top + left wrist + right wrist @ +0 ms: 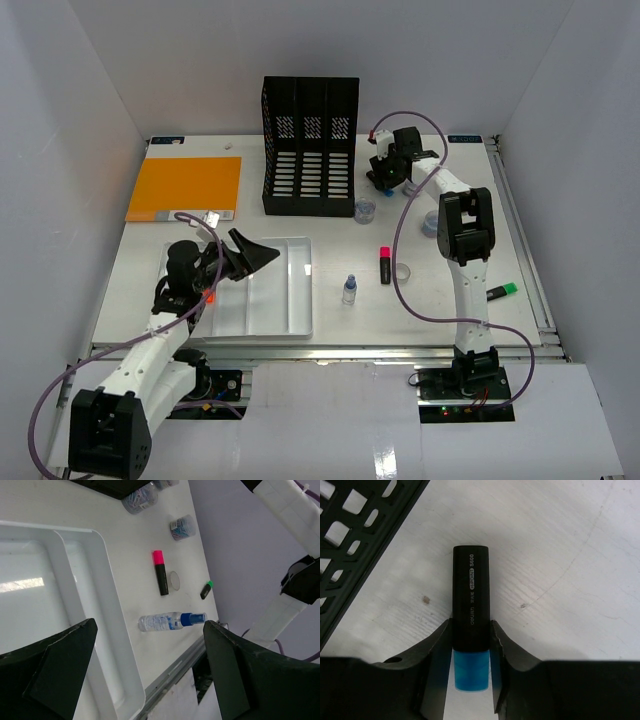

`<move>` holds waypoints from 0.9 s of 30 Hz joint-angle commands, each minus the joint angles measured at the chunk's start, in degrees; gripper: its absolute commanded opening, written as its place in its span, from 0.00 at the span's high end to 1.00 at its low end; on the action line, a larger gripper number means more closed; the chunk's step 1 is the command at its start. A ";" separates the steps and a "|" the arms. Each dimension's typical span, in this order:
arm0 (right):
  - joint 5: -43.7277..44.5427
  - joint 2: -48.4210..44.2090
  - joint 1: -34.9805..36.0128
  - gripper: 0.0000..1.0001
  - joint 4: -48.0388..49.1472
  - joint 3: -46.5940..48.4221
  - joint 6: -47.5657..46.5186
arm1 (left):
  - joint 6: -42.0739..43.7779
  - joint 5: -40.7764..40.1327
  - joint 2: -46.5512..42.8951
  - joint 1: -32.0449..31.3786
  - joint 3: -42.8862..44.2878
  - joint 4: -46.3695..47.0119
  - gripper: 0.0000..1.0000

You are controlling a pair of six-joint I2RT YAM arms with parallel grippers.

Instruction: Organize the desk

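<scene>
Currently right pincer (470,647) grips blue highlighter (470,590) at cap end, over far tabletop (350,330) beside black file rack (310,130); off-centre hold could let it pivot or slip. Left pincer (252,250) released.

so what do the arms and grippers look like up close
The left arm and right arm have white links with black joint housings and a thin purple cable looping alongside. The left gripper and right gripper are matte black with broad, wedge-shaped fingers. No markings are readable.
</scene>
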 commanded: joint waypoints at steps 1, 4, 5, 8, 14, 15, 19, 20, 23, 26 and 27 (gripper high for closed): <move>-1.62 -3.13 -0.46 0.73 -2.06 -4.10 -0.12 | -10.58 4.49 2.20 0.20 -3.76 14.58 0.02; -3.46 -7.29 -0.60 0.78 -1.55 -6.64 0.31 | -14.52 5.35 4.12 -0.04 -4.98 20.72 0.07; -3.90 -9.34 -0.67 0.79 -1.38 -7.51 0.57 | -15.60 5.36 4.66 -0.24 -5.38 22.73 0.09; -5.28 -16.10 -1.23 0.83 -0.58 -12.17 1.81 | -18.29 3.72 7.15 -2.26 -5.87 29.55 0.12; -12.00 -31.52 -1.69 0.85 1.21 -25.21 3.70 | -17.52 -1.45 12.95 -9.75 -2.38 33.22 0.13; -14.33 -34.21 -1.69 0.85 1.15 -27.49 3.94 | -17.34 -2.24 14.15 -11.01 -1.48 33.70 0.13; -24.41 -44.72 -0.60 0.86 0.53 -35.54 6.78 | -17.71 -5.17 18.96 -14.40 1.80 38.24 0.15; -26.10 -46.34 -0.38 0.86 0.53 -37.27 7.11 | -17.88 -5.66 20.12 -14.98 2.21 39.30 0.15; -31.18 -52.60 1.74 0.86 2.12 -44.04 8.63 | -17.97 -7.06 24.73 -17.38 6.49 40.73 0.17; -32.88 -56.16 3.64 0.86 3.99 -47.34 10.45 | -17.50 -9.03 29.47 -19.69 10.57 40.32 0.20; -33.21 -57.00 4.22 0.86 4.49 -48.02 10.98 | -17.32 -9.66 30.69 -20.50 11.79 40.07 0.20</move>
